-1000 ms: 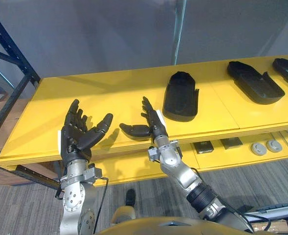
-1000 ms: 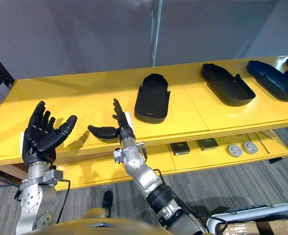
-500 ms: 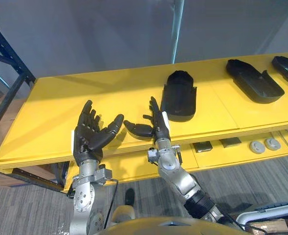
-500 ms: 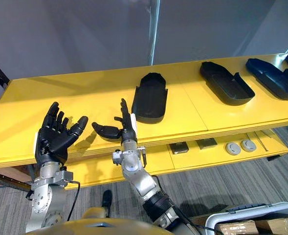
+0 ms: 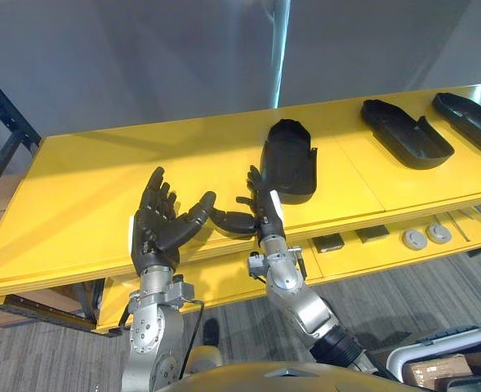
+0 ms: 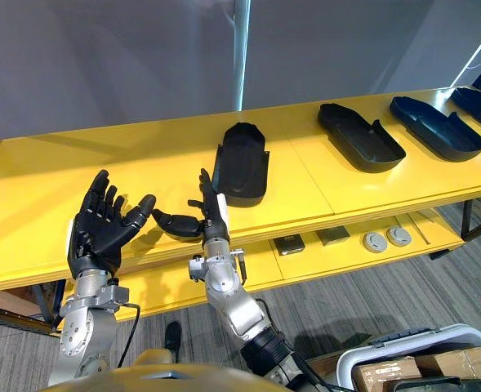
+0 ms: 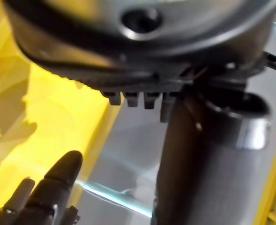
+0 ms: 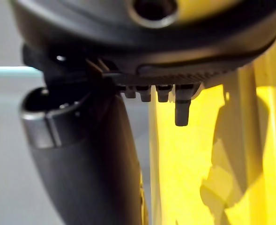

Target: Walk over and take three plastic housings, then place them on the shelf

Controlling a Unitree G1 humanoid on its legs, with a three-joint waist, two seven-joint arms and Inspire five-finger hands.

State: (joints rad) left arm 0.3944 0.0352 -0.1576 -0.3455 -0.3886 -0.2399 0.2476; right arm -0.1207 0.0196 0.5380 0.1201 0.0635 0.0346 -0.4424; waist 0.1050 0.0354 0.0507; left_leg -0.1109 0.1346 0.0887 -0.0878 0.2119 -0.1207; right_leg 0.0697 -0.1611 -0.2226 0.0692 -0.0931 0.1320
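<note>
Since 1 s ago left robot hand [image 5: 155,232] closed toward right robot hand [image 5: 263,217]; both open, empty, just short of nearest housing [image 5: 289,159]; more housings [image 5: 407,132] beyond it on shelf [image 5: 85,180], placing likely done

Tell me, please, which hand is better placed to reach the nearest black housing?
Probably the right: the right hand, open, sits just before the nearest housing; the open left hand is farther off.
</note>
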